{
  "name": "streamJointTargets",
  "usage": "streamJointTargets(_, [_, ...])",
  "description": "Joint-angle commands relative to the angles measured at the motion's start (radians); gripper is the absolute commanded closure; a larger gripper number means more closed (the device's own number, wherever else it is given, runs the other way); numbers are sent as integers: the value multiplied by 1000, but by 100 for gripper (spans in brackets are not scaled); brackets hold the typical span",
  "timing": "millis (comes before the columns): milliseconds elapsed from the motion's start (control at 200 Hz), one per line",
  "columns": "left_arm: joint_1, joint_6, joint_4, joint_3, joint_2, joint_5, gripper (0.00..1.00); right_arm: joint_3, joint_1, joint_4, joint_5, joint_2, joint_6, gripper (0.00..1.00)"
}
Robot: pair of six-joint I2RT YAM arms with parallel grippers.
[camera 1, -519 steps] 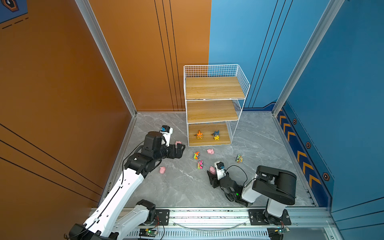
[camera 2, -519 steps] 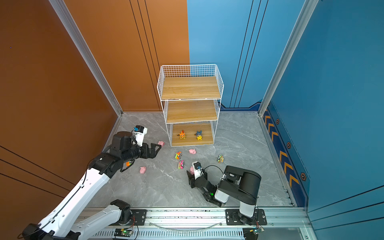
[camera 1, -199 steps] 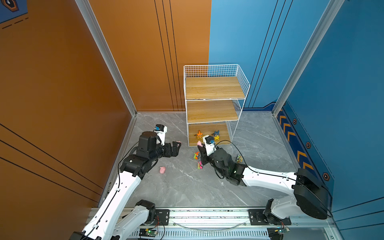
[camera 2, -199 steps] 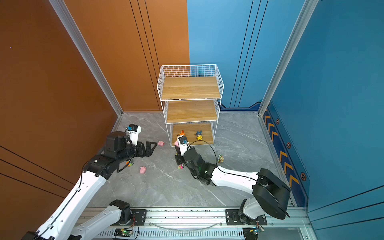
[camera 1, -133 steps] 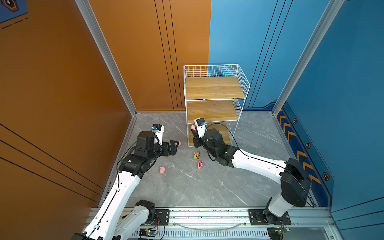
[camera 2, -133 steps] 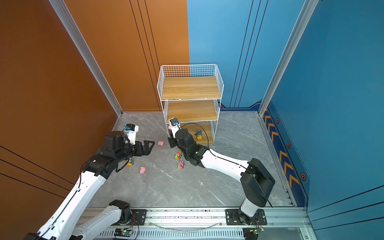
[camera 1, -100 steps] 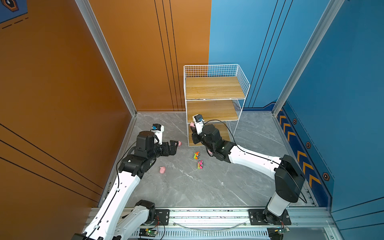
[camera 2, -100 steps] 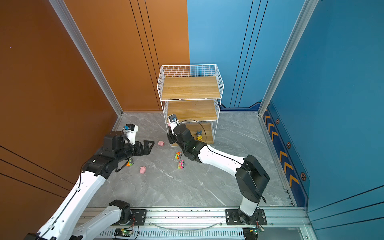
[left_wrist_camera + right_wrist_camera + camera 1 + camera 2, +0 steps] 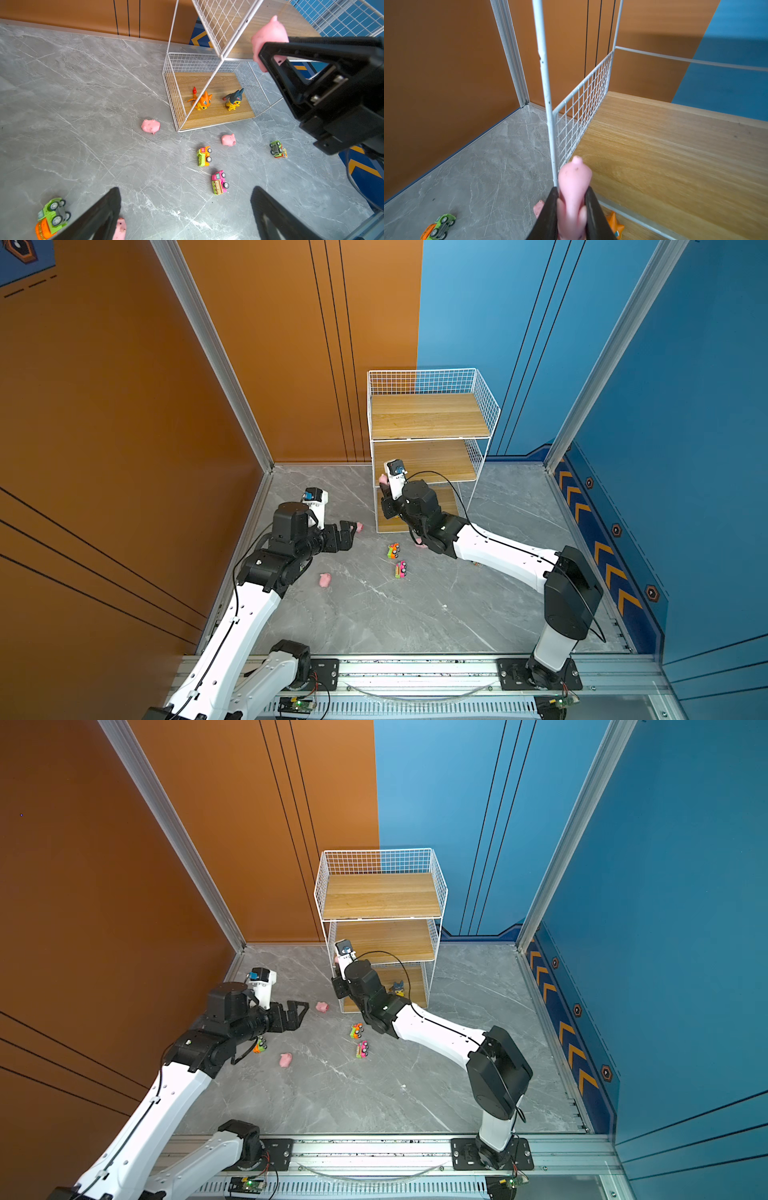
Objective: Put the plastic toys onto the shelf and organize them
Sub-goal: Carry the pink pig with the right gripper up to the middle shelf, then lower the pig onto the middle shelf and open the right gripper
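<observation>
Our right pincer (image 9: 571, 194) is clamped on a pink pig (image 9: 574, 176) right by the shelf (image 9: 544, 62) corner post. We might clip that wire and knock it loose. Our left pincer (image 9: 186, 189) hangs wide open, empty.

An orange flame-tailed figure (image 9: 202, 101) stands upright near a blue-and-yellow figure (image 9: 233, 101), not touching.
</observation>
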Motion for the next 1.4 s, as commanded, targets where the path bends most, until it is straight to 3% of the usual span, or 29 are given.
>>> streamJointTargets(0, [10, 7, 7, -7, -16, 14, 2, 26, -7, 27, 41, 26, -19, 77])
streamJointTargets(1396, [11, 6, 7, -7, -19, 18, 2, 142, 5, 191, 212, 160, -45, 75])
